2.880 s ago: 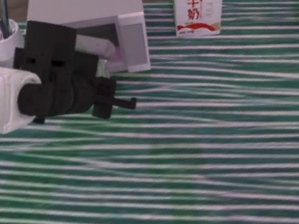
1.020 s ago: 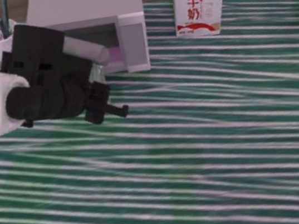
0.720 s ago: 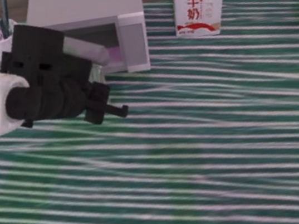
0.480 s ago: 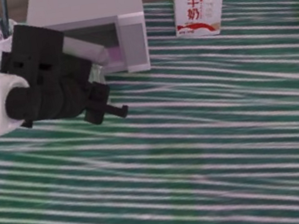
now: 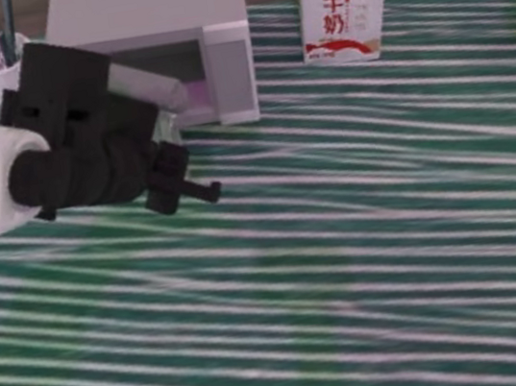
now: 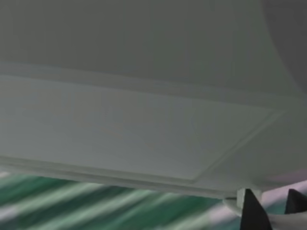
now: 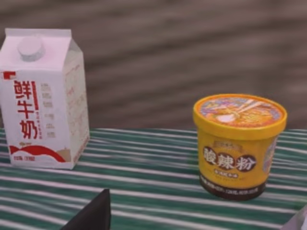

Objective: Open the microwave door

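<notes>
Swinging the microwave door (image 5: 152,84) further outward is the step in hand, judged from the door standing partly open with the left gripper (image 5: 181,177) close in front of it. To do it well, the pull should follow an arc about the hinge side rather than a straight line, so the light oven is not dragged across the bench (image 5: 364,255). Pull gently; the oven body looks free to slide.

The microwave (image 5: 156,33) stands at the far left part of the bench, near its back edge. It is a light-grey box with a flat top, a grey control strip at its right front, and a pale purple floor showing inside the opening. The door is a flat grey panel angled out from the front toward the left arm. In the left wrist view it fills most of the picture as a plain grey surface with a raised rectangular frame line, with the white handle (image 6: 249,203) at one edge.

In that view two dark fingertips (image 6: 252,215) sit to the right of the white handle's end; the jaws are apart, but whether the handle is between them cannot be told.

The right gripper is parked; its jaws are spread.
</notes>
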Tool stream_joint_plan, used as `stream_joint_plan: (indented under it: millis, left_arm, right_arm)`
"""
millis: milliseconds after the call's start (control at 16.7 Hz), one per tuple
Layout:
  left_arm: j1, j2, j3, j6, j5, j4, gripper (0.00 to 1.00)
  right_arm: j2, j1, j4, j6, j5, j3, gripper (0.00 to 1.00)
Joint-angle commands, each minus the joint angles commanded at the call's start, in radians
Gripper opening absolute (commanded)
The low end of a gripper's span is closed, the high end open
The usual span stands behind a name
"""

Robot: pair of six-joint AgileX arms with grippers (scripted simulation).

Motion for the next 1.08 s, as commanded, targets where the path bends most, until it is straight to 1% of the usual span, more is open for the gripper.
stream_joint_plan:
  millis: [300,480,780,1080]
  left_arm:
    - [0.0,0.0,0.0,0.0,0.0,0.0,0.0]
    - [0.0,0.0,-0.006,0.008,0.017,-0.006,0.0]
    - [0.04,-0.028,-0.024,0.09,0.074,-0.014,0.0]
    - [0.044,-0.028,-0.028,0.097,0.08,-0.017,0.0]
  right_arm:
    - [0.0,0.0,0.0,0.0,0.0,0.0,1.0]
    - [0.0,0.0,0.0,0.0,0.0,0.0,1.0]
    - [0.0,0.0,0.0,0.0,0.0,0.0,1.0]
    - [0.0,0.0,0.0,0.0,0.0,0.0,1.0]
